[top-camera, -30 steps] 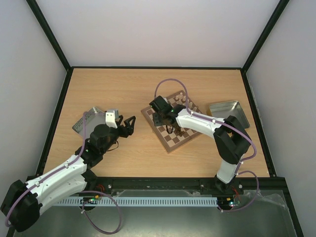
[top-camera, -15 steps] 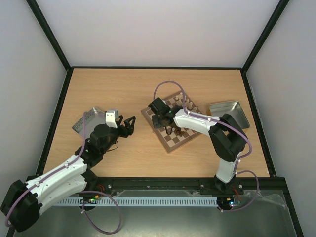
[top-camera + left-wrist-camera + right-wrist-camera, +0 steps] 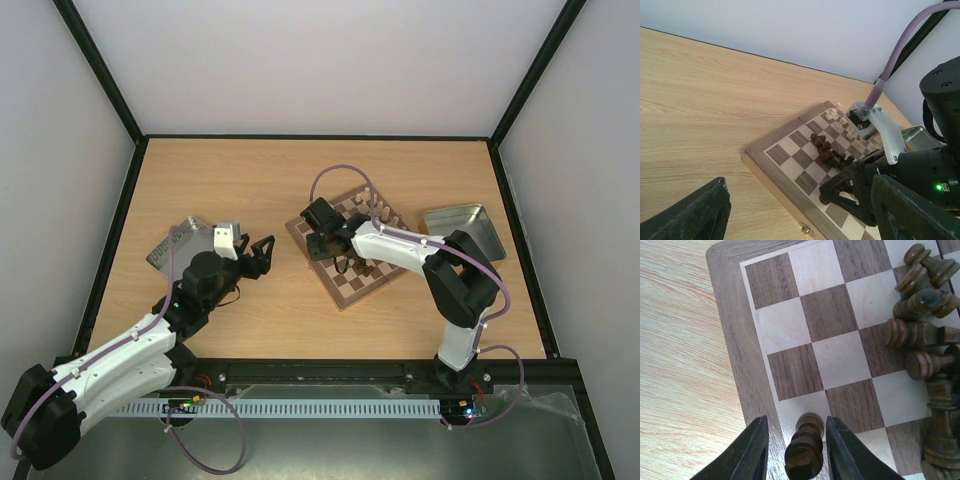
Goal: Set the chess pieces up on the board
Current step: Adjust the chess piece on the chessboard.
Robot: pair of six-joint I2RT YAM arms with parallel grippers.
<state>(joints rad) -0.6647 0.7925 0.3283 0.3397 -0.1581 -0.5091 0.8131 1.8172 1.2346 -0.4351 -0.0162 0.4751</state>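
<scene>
Board point(image 3: 345, 288) and both arms show from above: it lies askew on the desk point(image 3: 230, 180), with the right tool point(image 3: 325, 246) low over its left edge. The left tool point(image 3: 258, 252) hangs well apart from it, near a grey tin point(image 3: 178, 243).

From the left wrist, that tool's jaws stand wide with nothing between them. Dark pieces point(image 3: 827, 150) lie heaped mid-board, and cream pieces point(image 3: 840, 120) stand near the far edge.

From the right wrist, one dark piece point(image 3: 804, 452) seems to stand upright on a light square by the rim. It is between the right tool's fingers point(image 3: 752, 450), which are parted, with a gap showing on its left side.

The step looks like seating a dark piece on its home row. Next, the right tool probably needs to lift straight clear without toppling it, then fetch another from the heap.
</scene>
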